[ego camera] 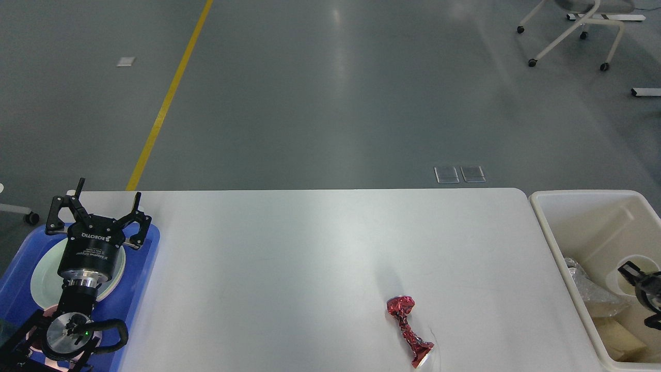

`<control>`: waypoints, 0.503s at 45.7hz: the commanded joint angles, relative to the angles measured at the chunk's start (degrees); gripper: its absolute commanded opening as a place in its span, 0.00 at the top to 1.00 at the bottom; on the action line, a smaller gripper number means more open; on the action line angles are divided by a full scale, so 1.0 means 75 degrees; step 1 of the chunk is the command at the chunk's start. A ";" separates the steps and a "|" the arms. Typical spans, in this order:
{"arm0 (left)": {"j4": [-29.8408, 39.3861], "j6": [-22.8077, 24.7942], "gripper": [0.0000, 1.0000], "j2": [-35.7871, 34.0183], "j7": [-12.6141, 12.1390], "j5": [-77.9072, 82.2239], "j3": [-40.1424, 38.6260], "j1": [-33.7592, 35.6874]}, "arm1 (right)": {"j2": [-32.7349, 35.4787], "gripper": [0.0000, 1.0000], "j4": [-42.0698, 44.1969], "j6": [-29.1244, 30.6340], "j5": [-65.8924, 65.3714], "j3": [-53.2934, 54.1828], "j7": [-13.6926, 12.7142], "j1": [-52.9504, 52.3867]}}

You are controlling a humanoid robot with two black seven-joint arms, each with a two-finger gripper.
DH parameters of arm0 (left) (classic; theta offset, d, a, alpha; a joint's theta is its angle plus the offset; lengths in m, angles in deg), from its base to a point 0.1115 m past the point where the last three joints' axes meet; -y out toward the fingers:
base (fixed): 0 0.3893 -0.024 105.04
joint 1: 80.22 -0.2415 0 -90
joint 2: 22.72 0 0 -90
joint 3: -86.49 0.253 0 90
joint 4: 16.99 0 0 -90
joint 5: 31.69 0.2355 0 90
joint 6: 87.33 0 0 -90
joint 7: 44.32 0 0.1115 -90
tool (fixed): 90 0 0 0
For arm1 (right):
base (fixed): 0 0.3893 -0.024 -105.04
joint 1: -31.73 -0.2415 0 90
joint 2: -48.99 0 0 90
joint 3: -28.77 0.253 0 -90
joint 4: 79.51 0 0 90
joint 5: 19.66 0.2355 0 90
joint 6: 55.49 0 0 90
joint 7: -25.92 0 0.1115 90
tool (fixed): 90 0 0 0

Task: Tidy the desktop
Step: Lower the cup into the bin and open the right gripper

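Observation:
The white desktop [310, 248] fills the lower middle of the head view. A crumpled red foil wrapper [409, 330] lies on it near the front right. My left gripper [93, 206] hovers open and empty over the blue tray [147, 268] at the left edge. My right gripper [638, 297] is low inside the cream bin [547, 227], partly cut off by the view's right edge, its fingers closed. A white paper cup [632, 262] is held in the bin by its fingers.
A pale green plate [44, 271] lies in the blue tray under my left arm. The bin also holds crumpled clear plastic [588, 294] and cream scraps [619, 336]. Beyond the desktop is grey floor with a yellow line [165, 103] and a wheeled chair [568, 31].

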 commanded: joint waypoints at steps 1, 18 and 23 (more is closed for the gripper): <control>0.0000 0.0000 0.04 0.0000 -0.0001 0.0000 0.0000 0.0000 | -0.0595 1.00 0.0702 -0.0365 0.0010 0.0099 0.0000 0.0737; 0.0000 0.0000 0.04 0.0000 -0.0013 0.0000 0.0000 0.0000 | -0.0936 1.00 0.0726 -0.1034 0.0010 0.0216 0.0000 0.1148; 0.0000 0.0000 0.04 0.0000 -0.0001 0.0000 0.0000 0.0000 | -0.0948 0.89 0.0714 -0.1068 0.0010 0.0204 0.0012 0.1159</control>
